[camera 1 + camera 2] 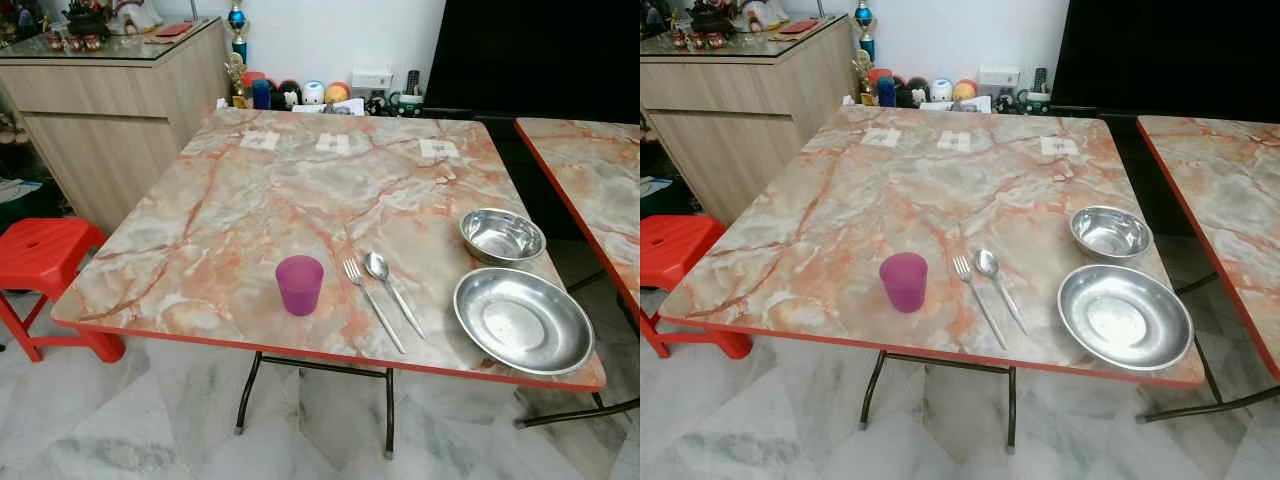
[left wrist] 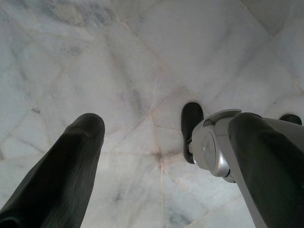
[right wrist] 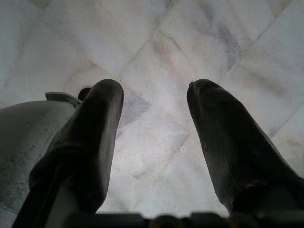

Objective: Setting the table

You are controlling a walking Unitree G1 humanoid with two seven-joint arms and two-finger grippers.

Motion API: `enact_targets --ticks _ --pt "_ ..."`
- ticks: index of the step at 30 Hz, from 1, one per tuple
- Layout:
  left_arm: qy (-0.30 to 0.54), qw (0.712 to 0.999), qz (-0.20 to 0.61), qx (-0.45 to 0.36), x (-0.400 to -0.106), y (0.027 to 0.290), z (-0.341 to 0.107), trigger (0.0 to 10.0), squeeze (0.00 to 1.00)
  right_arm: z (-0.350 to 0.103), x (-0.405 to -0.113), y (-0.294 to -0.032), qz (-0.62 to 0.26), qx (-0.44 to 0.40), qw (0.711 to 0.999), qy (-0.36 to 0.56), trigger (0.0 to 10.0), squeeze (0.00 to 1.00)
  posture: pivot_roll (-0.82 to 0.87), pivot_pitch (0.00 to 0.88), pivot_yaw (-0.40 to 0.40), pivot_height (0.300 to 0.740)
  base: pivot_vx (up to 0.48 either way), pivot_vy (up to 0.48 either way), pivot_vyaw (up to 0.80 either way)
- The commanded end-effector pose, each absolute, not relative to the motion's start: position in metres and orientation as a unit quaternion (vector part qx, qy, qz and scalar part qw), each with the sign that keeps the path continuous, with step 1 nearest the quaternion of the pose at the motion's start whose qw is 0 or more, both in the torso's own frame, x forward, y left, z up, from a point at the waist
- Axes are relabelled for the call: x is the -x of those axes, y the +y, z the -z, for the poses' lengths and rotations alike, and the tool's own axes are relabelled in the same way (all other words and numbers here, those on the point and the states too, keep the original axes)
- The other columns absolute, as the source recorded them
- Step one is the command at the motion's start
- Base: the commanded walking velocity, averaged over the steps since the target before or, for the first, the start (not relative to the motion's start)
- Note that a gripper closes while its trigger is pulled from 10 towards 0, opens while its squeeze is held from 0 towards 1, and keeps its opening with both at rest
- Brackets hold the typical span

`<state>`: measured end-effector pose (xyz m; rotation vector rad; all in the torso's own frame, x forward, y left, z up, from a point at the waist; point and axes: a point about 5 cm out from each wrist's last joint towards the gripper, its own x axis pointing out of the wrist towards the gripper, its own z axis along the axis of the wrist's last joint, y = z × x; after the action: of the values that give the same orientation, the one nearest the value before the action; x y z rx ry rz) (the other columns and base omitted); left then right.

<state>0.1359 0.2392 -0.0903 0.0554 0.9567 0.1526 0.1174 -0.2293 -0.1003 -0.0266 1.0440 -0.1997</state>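
A purple cup, fork, spoon, bowl and plate are set along the table near edge. Both the left gripper and right gripper are hung over the floor, fingers spread wide; nothing is held.

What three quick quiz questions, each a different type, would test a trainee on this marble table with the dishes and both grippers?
1. True or false: the purple plastic cup stands on the robot's left of the steel fork.
2. Multiple choice: which lies nearest the table's front edge? A. the small round steel bowl B. the large shallow steel plate C. the steel spoon
3. Fill in: the left gripper and the right gripper both hang over the white marble ____.

Key: 1 true; 2 B; 3 floor.
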Motion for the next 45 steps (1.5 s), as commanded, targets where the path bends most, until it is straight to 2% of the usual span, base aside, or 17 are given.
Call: enact_targets --ticks 1,10,11,12,18,39,45 --pt "0.462 0.886 0.028 -0.035 -0.179 0.193 0.084 10.0 0.0 0.073 -0.211 -0.155 0.077 -0.102 0.888 0.442 10.0 0.0 0.01 0.0 -0.013 0.74 0.0 0.0 0.0" --pt "0.462 0.885 0.029 -0.036 -0.179 0.193 0.084 10.0 0.0 0.074 -0.211 -0.155 0.076 -0.102 0.887 0.443 10.0 0.0 0.01 0.0 -0.013 0.74 0.0 0.0 0.0" --pt "0.447 0.894 0.016 -0.027 -0.186 0.198 0.08 10.0 0.0 0.071 -0.215 -0.154 0.073 -0.106 0.892 0.433 10.0 0.0 0.0 0.054 -0.02 0.74 0.0 0.0 0.0" --pt "0.425 0.905 0.0 -0.017 -0.194 0.206 0.074 10.0 0.0 0.067 -0.221 -0.153 0.07 -0.11 0.899 0.419 10.0 0.0 0.0 0.056 -0.02 0.74 0.0 0.0 0.0" --pt "0.409 0.912 -0.013 -0.008 -0.197 0.209 0.071 10.0 0.0 0.066 -0.223 -0.153 0.07 -0.114 0.9 0.414 10.0 0.0 0.0 0.064 -0.022 0.74 0.0 0.0 0.0" --pt "0.424 0.905 0.001 -0.027 -0.189 0.209 0.076 10.0 0.0 0.067 -0.222 -0.152 0.076 -0.113 0.895 0.426 10.0 0.0 0.01 0.077 -0.023 0.74 0.0 -0.045 0.0" --pt "0.43 0.902 -0.006 -0.02 -0.187 0.208 0.077 10.0 0.0 0.067 -0.222 -0.153 0.072 -0.11 0.893 0.431 10.0 0.0 0.01 0.08 -0.026 0.74 0.0 -0.256 -0.71"
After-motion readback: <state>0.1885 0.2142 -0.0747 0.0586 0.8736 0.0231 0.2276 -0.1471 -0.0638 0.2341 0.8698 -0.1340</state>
